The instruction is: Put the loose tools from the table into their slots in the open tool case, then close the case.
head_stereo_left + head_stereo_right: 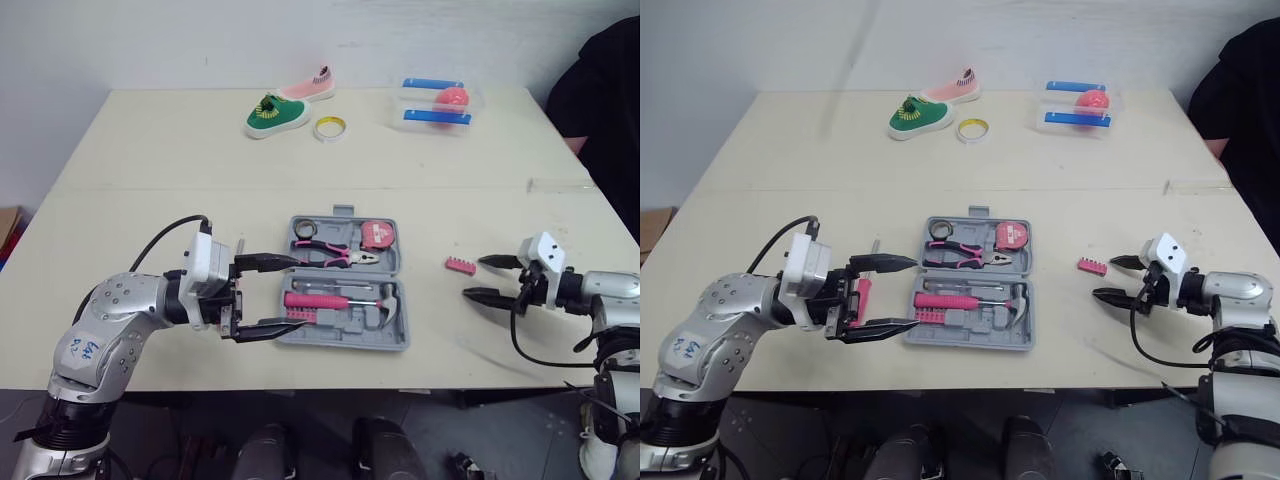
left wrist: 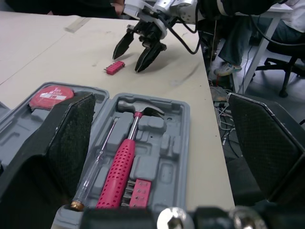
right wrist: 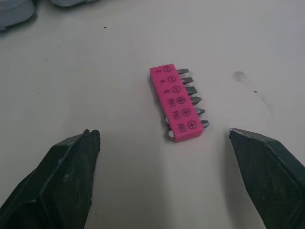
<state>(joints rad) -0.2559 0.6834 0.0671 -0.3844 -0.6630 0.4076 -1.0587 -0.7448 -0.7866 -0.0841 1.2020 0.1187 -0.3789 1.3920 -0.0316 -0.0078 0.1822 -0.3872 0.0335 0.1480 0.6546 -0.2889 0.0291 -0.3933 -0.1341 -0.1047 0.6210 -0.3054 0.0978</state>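
The grey tool case (image 1: 345,335) lies open at the table's front middle. It holds pink pliers (image 1: 330,254), a tape measure (image 1: 377,235), a pink-handled hammer (image 2: 125,162) and a bit strip. My left gripper (image 1: 300,292) is open at the case's left edge, its fingers spanning the case's lower half. A pink-handled tool (image 1: 862,295) lies partly hidden under that gripper. A loose pink bit holder (image 3: 177,103) rests on the table right of the case. My right gripper (image 3: 162,133) is open just to the right of it, one finger on each side, not touching.
At the back of the table are a green shoe (image 1: 277,114), a pink shoe (image 1: 308,88), a tape roll (image 1: 330,127) and a clear container (image 1: 437,104) holding a pink ball. A person in dark clothing (image 1: 600,90) sits at the right edge.
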